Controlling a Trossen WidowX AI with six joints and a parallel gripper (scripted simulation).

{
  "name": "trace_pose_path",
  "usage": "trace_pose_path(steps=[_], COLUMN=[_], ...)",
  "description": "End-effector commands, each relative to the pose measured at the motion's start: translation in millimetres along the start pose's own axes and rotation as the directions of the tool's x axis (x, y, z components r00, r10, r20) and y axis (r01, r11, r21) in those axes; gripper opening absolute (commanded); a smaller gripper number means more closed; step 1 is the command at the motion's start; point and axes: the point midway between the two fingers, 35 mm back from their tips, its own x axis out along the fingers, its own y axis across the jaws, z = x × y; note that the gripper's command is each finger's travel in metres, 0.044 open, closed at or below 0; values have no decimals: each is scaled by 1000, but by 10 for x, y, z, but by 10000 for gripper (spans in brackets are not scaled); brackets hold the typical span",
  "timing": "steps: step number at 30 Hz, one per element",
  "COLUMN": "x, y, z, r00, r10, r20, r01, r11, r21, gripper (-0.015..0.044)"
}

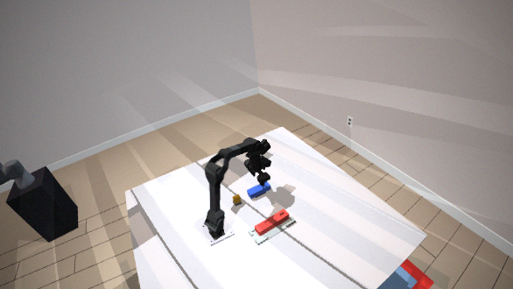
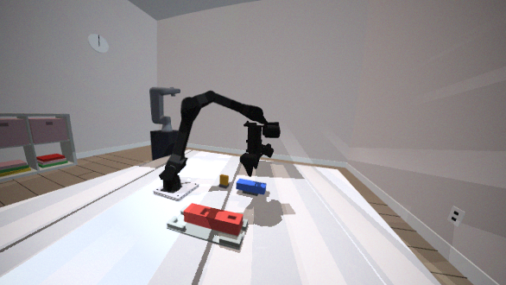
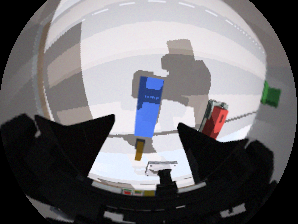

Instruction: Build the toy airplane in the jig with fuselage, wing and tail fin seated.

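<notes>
The red fuselage point(image 1: 272, 222) point(image 2: 212, 218) point(image 3: 215, 123) lay in the pale jig point(image 1: 259, 240) point(image 2: 199, 234) point(image 3: 205, 118), its sockets uncovered. Beyond the jig, the blue wing point(image 1: 258, 190) point(image 2: 250, 186) point(image 3: 149, 107) rested on the worktop point(image 1: 350, 245) point(image 2: 328, 242) point(image 3: 112, 60), with the small yellow fin point(image 1: 236, 199) point(image 2: 224, 180) point(image 3: 139, 150) nearer the arm's base. The fingers point(image 1: 263, 179) point(image 2: 249, 165) hung above the wing, spread and empty. Fetching the wing seemed the step in hand; next called for lining up across its narrow width, lowering, and closing squarely.
</notes>
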Motion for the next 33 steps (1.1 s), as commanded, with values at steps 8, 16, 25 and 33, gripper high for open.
trace_pose_path(steps=[8, 16, 25, 33], x=[346, 419, 565, 694], y=[-1, 0, 0, -3], z=[-41, -38, -37, -43], r00=[1000, 1000, 1000, 1000], r10=[-9, -9, -9, -9], r20=[-17, -17, -17, -17], r01=[9, 9, 9, 9], r11=[1000, 1000, 1000, 1000], r21=[5, 5, 5, 5], gripper=[440, 440, 440, 440])
